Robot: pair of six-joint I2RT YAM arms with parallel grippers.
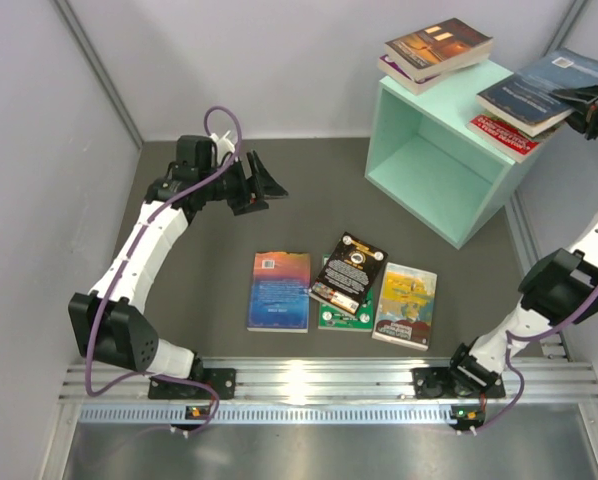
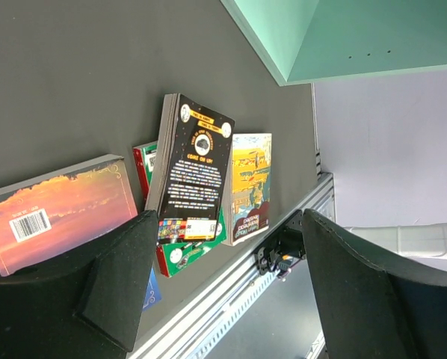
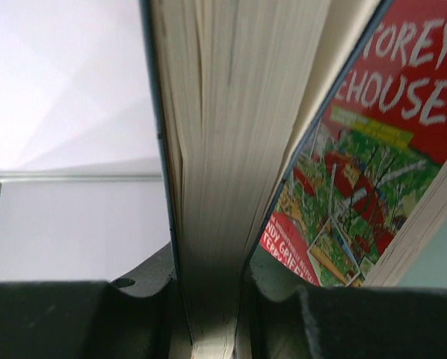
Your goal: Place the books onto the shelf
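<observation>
The mint-green shelf (image 1: 434, 160) stands at the back right, open face towards the table. On its top lie a brown book over a purple one (image 1: 437, 48) and a red cartoon book (image 1: 507, 135). My right gripper (image 1: 577, 102) is shut on a dark blue book (image 1: 539, 90) resting over the red one. The right wrist view shows its page edge (image 3: 223, 149) clamped between the fingers (image 3: 74, 321), beside the red cover (image 3: 373, 164). On the mat lie a blue-orange book (image 1: 280, 290), a black book (image 1: 348, 268) on a green one (image 1: 341, 318), and a yellow book (image 1: 406, 305). My left gripper (image 1: 264, 185) hangs open and empty above the mat.
An aluminium rail (image 1: 319, 385) with both arm bases runs along the near edge. White walls close in the left, back and right sides. In the left wrist view the black book (image 2: 193, 176), yellow book (image 2: 251, 187) and shelf corner (image 2: 343, 37) show beyond the open fingers (image 2: 119, 284).
</observation>
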